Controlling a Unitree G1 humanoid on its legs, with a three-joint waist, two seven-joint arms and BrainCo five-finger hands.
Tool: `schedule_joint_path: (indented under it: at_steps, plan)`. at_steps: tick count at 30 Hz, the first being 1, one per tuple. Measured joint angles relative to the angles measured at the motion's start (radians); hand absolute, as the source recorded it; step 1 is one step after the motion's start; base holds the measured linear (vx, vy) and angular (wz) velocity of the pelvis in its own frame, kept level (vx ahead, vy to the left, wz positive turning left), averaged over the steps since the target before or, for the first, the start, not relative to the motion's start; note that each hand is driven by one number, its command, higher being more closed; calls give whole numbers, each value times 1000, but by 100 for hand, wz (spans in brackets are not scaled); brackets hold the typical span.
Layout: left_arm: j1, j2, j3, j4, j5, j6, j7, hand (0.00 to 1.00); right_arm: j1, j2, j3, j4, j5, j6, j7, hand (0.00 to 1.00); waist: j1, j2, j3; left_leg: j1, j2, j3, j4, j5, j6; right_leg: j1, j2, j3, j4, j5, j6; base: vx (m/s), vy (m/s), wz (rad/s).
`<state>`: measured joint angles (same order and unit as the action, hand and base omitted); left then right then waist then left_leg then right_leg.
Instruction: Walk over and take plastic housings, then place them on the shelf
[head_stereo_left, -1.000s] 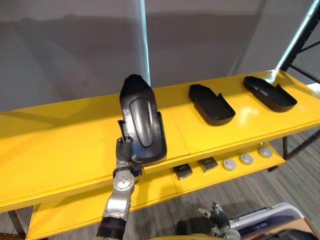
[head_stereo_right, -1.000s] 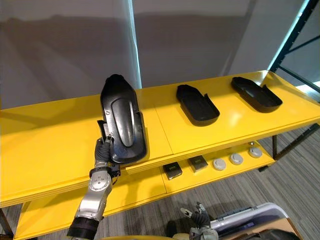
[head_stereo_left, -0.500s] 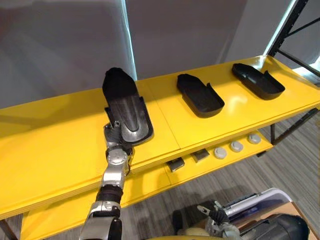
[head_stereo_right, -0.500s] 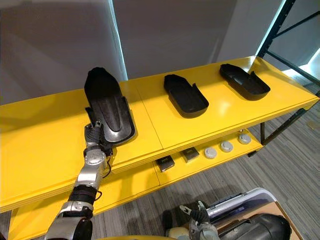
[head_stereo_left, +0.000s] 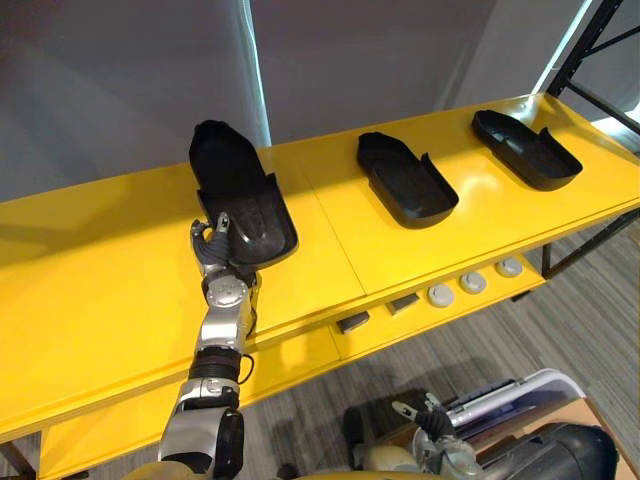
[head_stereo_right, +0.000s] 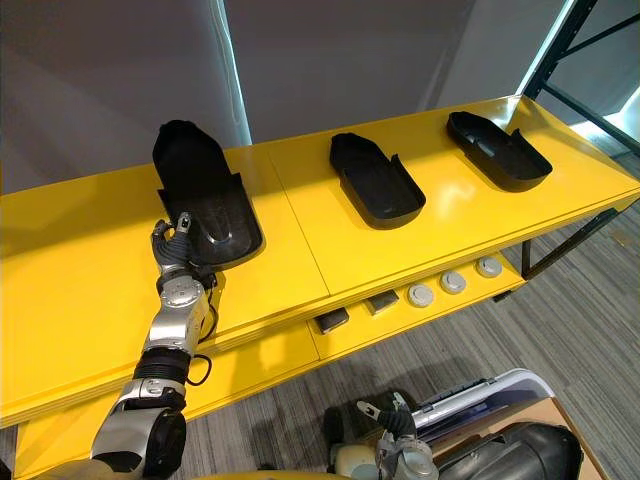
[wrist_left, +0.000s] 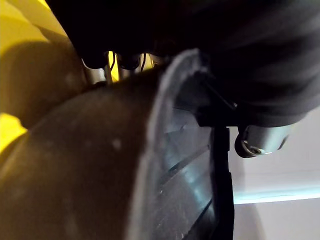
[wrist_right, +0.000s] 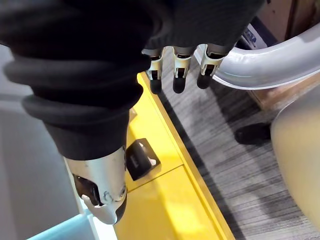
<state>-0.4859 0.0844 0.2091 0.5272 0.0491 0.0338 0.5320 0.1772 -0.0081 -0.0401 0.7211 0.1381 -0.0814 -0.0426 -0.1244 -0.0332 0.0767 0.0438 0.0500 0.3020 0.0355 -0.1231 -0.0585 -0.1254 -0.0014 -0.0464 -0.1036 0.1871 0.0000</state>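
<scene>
A long yellow shelf (head_stereo_left: 120, 300) runs across the scene in front of a plain grey wall (head_stereo_left: 120, 70), which has a thin strip of pale light (head_stereo_left: 254, 70) running up it.

The robot's left hand (head_stereo_left: 214, 246) reaches up to the front part of the shelf's top board. It is closed on the near end of a black plastic housing (head_stereo_left: 240, 195). In the left wrist view, the housing's rim passes between the dark-tipped fingers (wrist_left: 95, 61) on one side and the thumb (wrist_left: 260, 142) on the other. This housing is held lengthwise over the board with its rounded end raised and pointing at the wall. Whether its near end rests fully on the board cannot be told.

Further along the same board to the robot's right lies a middle housing (head_stereo_left: 406, 180), hollow side up. A right-end housing (head_stereo_left: 526, 150) lies near the far end of the shelf. The three are well apart from one another.

Below the top board, a lower board (head_stereo_left: 300, 365) carries two small dark blocks (head_stereo_left: 352, 322) and a row of three round grey discs (head_stereo_left: 472, 283). Grey carpet floor (head_stereo_left: 590, 310) spreads under the shelf. A dark metal upright (head_stereo_left: 598, 40) stands at the shelf's right end.

The right hand (wrist_right: 180, 75) hangs low beside the robot, with its fingers loose and straight, and holds nothing.
</scene>
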Motion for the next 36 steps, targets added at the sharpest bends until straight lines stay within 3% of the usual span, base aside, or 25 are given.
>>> schedule_joint_path:
  at_steps: [8, 13, 16, 22, 23, 27, 30, 36]
  plan:
    - [65, -33, -6, -86, 5, 2, 13, 0, -12, -2, -3, 0, 0, 0, 0, 0, 0, 6, 5, 8, 1, -9, -2, 0, 0, 14, -1, -7, 0, -1, 2, -17, 28, 3]
    - [124, -32, -20, -155, 53, 17, -66, 0, -13, -1, -4, 2, 1, 4, 7, 0, 2, 6, 5, 6, 1, -19, -1, 0, 0, 17, -3, -14, 0, -4, 5, -10, 36, 6]
    - [130, -32, -21, -173, 82, 33, -74, 0, -13, 0, -4, 8, 8, 8, 18, 0, 2, 6, 5, 8, 1, -28, -1, 0, 0, 21, -4, -23, 0, -5, 6, 2, 40, 7]
    - [247, -75, -89, -418, 166, 38, -70, 0, 0, 3, -14, 11, 8, 11, 25, 0, 14, 7, 5, 6, 1, -39, 7, 2, 4, 25, -6, -24, 3, -4, 5, 9, 50, 6]
    - [261, -84, -127, -468, 184, 33, -70, 100, 12, 3, -21, 12, 9, 10, 25, 0, 29, 7, 5, 5, 1, -41, 10, 2, 4, 27, -6, -24, 4, -4, 5, -7, 42, 8]
    - [347, -101, -275, -636, 263, -27, -80, 100, 21, 1, -21, 12, 10, 5, 25, 0, 33, 7, 6, -5, 1, -52, 24, -7, 16, 31, -11, -31, 4, -5, 6, -27, 43, 9]
    - [369, -113, -377, -658, 306, -74, -123, 100, 29, 0, -21, 12, 11, -8, 26, 0, 43, 8, 6, -20, 1, -51, 38, -19, 22, 30, -14, -30, 3, -13, 16, -49, 34, 2]
    - [399, -125, -496, -646, 319, -97, -197, 100, 39, -2, -20, 12, 13, -12, 25, 0, 56, 10, 4, -32, 4, -45, 38, -13, 14, 9, -11, -27, 4, -19, 22, 3, 2, -1]
